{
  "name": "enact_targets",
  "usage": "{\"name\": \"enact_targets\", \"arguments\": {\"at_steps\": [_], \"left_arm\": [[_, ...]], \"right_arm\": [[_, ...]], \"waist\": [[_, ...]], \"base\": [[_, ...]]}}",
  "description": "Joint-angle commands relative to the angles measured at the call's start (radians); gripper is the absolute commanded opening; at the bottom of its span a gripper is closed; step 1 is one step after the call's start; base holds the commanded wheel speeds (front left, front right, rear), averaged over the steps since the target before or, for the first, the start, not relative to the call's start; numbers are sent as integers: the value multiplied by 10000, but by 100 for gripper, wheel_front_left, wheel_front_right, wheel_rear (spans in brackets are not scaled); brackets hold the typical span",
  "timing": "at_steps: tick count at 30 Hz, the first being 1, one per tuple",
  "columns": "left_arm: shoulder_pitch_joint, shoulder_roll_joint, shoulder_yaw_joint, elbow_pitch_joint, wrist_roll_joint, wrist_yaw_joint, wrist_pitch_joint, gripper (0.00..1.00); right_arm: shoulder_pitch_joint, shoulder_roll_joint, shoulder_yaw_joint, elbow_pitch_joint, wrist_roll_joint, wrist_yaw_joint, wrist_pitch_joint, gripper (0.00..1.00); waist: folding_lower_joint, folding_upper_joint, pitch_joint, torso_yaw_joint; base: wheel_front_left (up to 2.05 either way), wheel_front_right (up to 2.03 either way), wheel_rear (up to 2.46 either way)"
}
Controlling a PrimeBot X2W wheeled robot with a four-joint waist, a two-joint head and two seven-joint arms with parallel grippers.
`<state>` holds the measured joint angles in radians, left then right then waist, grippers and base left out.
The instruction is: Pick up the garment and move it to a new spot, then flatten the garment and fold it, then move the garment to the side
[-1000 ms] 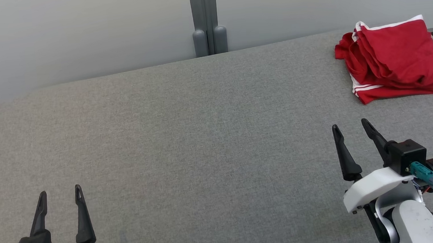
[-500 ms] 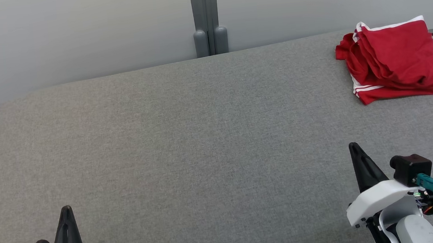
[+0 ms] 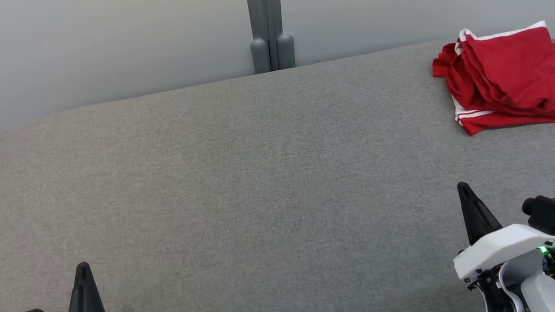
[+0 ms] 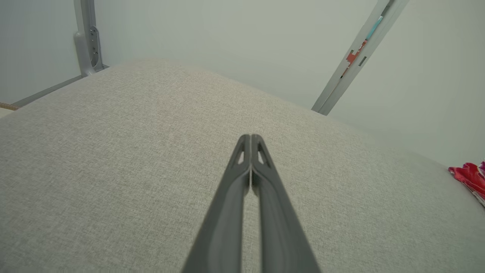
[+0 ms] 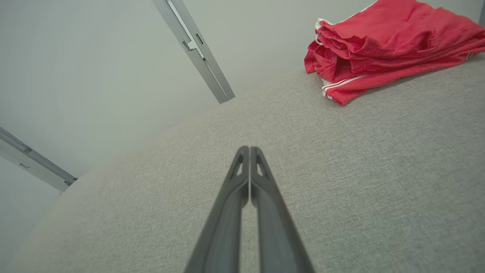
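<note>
You have one garment (image 3: pixel 509 78) to account for, and it lies in the upper right of the head view, on the far right corner of the table (image 3: pixel 259 177). It is red with white trim, stacked in several uneven layers, so it reads as folded and set aside. I judge the last step is done or nearly so.

Two grippers are in play, and neither touches the cloth. Your left gripper (image 4: pixel 250 138) sits at the lower left of the head view, its two fingers pressed together along their length with nothing between them. Your right gripper (image 5: pixel 249 149) sits at the lower right, fingers likewise pressed together and empty, pointing up the frame with the garment well beyond the tips. Holding both low and apart like this looks like a parked pose: it keeps the fingers off the folds so nothing gets dragged loose.

Two grey posts stand side by side at the top centre behind the table, against a plain wall (image 3: pixel 96 41).
</note>
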<state>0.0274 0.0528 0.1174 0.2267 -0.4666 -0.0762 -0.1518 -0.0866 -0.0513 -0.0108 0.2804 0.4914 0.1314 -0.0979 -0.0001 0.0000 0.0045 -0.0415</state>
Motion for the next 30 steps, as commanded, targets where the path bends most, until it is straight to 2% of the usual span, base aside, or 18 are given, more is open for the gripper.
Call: {"name": "enact_targets", "arguments": {"at_steps": [1, 30], "left_arm": [[-332, 53, 4, -147, -479, -49, 70, 0], [-770, 28, -13, -31, -4681, -248, 1064, 0]], "right_arm": [[-190, -28, -65, -193, 441, -2, 76, 0], [-237, -17, -440, -279, 4558, -5, 860, 0]], "waist": [[1, 0, 0, 6], [1, 0, -4, 121]], "base": [[0, 0, 0], [0, 0, 0]]}}
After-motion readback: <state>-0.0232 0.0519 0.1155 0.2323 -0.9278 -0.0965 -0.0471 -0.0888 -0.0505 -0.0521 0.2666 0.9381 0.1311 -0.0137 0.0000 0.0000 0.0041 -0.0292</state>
